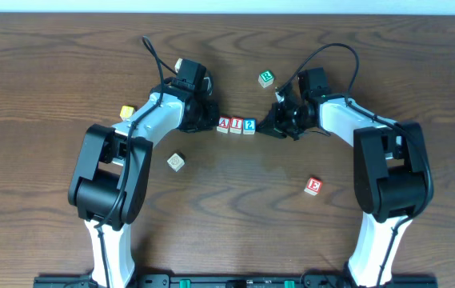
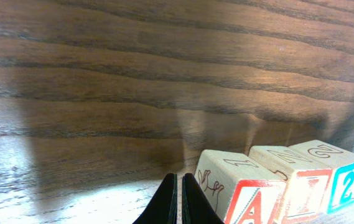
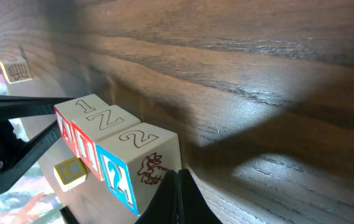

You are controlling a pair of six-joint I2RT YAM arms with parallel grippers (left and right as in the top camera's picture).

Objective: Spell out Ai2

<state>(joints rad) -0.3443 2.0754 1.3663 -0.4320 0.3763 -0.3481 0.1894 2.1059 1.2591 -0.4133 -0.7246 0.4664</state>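
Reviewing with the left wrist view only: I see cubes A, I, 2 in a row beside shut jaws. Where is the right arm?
Observer: Overhead, the right jaws sit shut just beside the 2 cube, at the row's opposite end. I cannot tell whether they touch it.
Operator: Any leftover cubes?
Observer: Four. A green-edged cube lies beyond the row, a red-edged E cube near the right arm, and a plain cube and a yellow cube by the left arm.
Operator: Does the row read correctly from above?
Observer: Yes: A cube, I cube, then 2, running from the left arm's side to the right's.
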